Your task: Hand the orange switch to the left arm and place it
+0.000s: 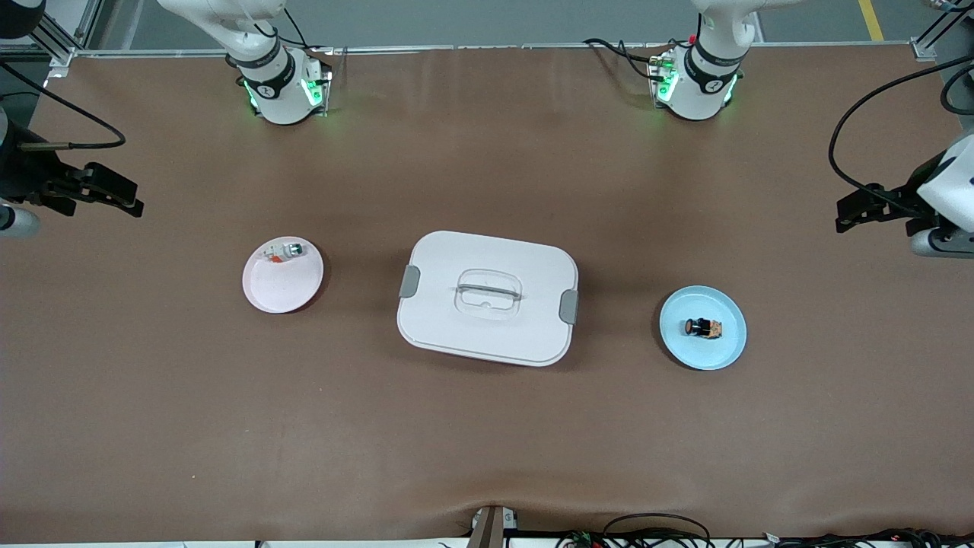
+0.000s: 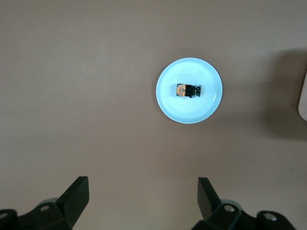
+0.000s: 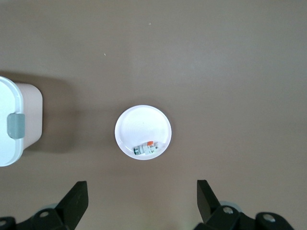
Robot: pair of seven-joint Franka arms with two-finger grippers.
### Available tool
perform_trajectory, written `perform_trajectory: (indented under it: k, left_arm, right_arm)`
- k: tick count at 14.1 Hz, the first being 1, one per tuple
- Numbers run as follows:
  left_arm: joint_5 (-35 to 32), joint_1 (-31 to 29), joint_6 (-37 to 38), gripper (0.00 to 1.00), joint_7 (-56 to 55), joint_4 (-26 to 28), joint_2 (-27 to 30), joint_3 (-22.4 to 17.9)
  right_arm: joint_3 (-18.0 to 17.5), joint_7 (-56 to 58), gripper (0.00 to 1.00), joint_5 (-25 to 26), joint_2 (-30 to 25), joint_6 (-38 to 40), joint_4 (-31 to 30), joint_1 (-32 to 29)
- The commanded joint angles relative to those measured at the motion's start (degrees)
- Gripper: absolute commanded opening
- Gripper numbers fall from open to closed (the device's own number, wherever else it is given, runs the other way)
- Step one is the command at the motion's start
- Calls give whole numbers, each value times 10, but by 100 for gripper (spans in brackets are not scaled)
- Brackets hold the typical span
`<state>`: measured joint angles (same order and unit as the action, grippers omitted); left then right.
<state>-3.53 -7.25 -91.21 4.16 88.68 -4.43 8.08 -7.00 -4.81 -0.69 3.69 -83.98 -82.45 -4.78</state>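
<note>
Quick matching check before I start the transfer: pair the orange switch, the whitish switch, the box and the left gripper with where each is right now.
Things:
1. orange switch
2. whitish switch
3. box
4. left gripper

Places:
A. on the pink plate, toward the right arm's end
B. mid-table, between the two plates
C. raised, open, near the left arm's end of the table
D. on the blue plate, toward the left arm's end

Pairs: 1-D, 2-A, 3-B, 4-C
</note>
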Motion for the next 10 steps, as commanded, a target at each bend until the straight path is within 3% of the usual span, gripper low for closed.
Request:
perform_trajectory:
  k: [1, 6, 10]
  left_arm:
    - [-7, 1, 13, 100, -14, -36, -9, 4]
    - [4, 0, 30, 100, -10, -26, 12, 8]
    - [24, -1, -17, 100, -18, 47, 68, 8]
  right_arm:
    - [-6, -65, 100, -20, -21, -10, -15, -8]
    - [-7, -92, 100, -21, -22, -32, -15, -8]
    - [-5, -37, 100, -20, -23, -29, -15, -9]
